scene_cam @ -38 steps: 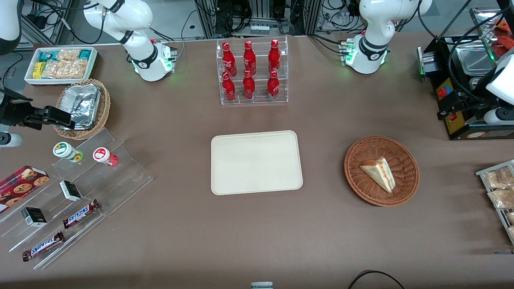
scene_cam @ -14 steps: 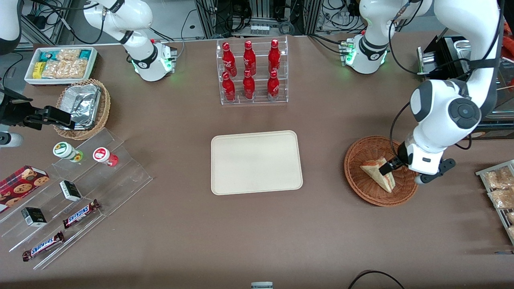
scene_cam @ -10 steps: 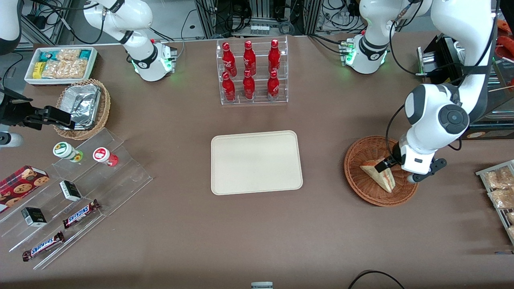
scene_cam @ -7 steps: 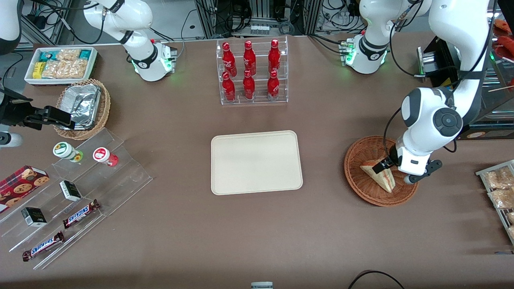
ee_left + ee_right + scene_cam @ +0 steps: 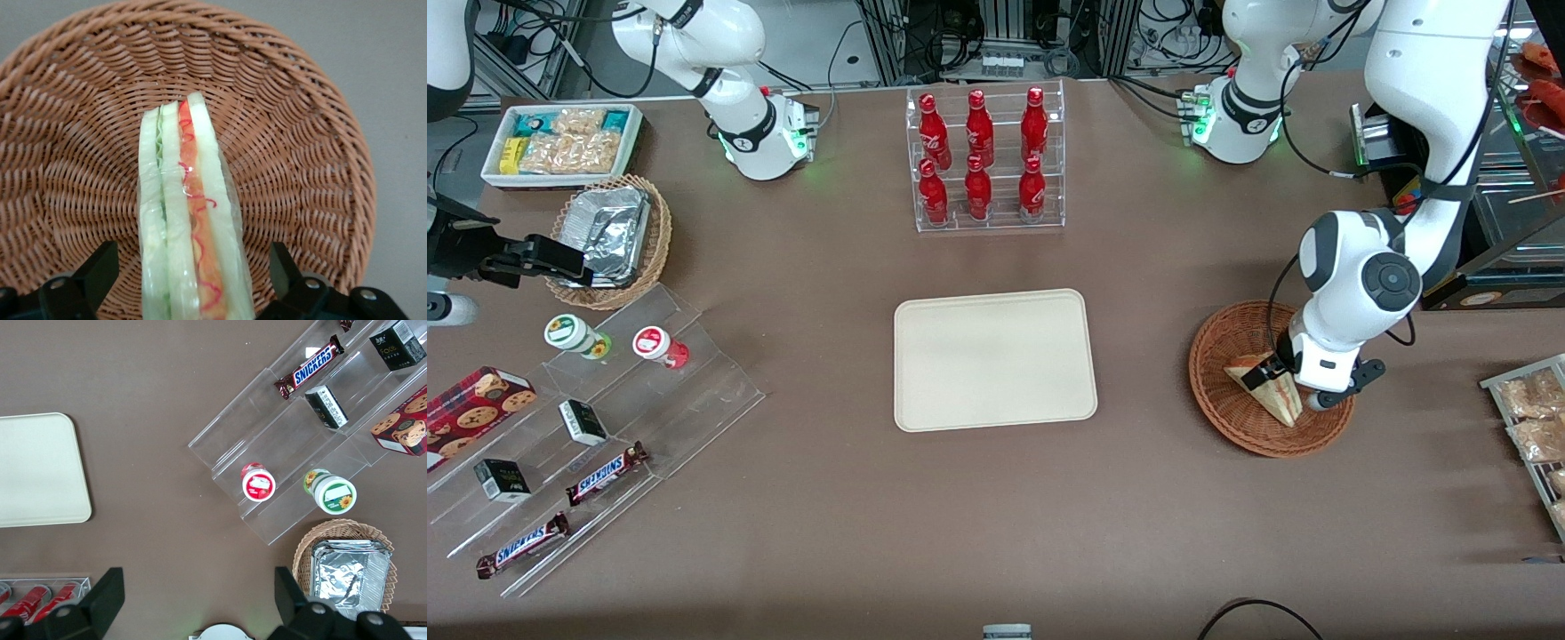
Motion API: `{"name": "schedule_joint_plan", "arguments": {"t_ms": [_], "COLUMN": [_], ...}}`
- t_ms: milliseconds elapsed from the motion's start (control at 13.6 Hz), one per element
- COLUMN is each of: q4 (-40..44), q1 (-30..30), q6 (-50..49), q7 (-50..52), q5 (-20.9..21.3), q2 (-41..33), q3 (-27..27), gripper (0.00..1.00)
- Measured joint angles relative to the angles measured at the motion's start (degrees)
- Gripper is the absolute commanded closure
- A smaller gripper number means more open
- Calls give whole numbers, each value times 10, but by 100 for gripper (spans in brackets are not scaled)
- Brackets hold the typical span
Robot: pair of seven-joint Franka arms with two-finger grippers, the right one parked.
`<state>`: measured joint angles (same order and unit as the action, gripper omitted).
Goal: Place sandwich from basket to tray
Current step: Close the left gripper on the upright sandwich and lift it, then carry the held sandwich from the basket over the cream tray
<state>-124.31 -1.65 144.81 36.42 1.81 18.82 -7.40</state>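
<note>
The sandwich (image 5: 1270,393) is a pale bread wedge with red, orange and green filling, lying in the round reddish-brown wicker basket (image 5: 1227,413) toward the working arm's end of the table. In the left wrist view the sandwich (image 5: 190,220) stands on edge in the basket (image 5: 300,167). My left gripper (image 5: 1272,375) is just above the basket, open, with one finger on each side of the sandwich and gaps between the fingers (image 5: 100,270) and the bread. The cream-beige tray (image 5: 994,359) lies flat at the table's middle, with nothing on it.
A clear rack of red bottles (image 5: 983,160) stands farther from the front camera than the tray. A black machine (image 5: 1432,204) sits near the basket. Snack packets (image 5: 1529,418) lie at the working arm's table end. A tiered acrylic stand with snacks (image 5: 587,427) is toward the parked arm's end.
My left arm came into view and lowered its gripper to just above the basket, shifting toward the sandwich until its open fingers are lined up over its two sides. The sandwich has not moved.
</note>
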Motion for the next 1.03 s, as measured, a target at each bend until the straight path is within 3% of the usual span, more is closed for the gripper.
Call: {"name": "schedule_joint_plan", "arguments": {"t_ms": [147,221,368,441,809,1029], "q4": [0,0,0,1,31,77], "q1": [0,0,0,0,0,0], "q6": [5,6,6,6,-99,-190], "q7": [1,2,2,2,2,2], "q5": [0,0,1,2,34,36], "q2": [9,10,10,8,-36,-81], "q3": [0,0,0,0,-3,-49], "gripper": [54,73,95,99,99,99]}}
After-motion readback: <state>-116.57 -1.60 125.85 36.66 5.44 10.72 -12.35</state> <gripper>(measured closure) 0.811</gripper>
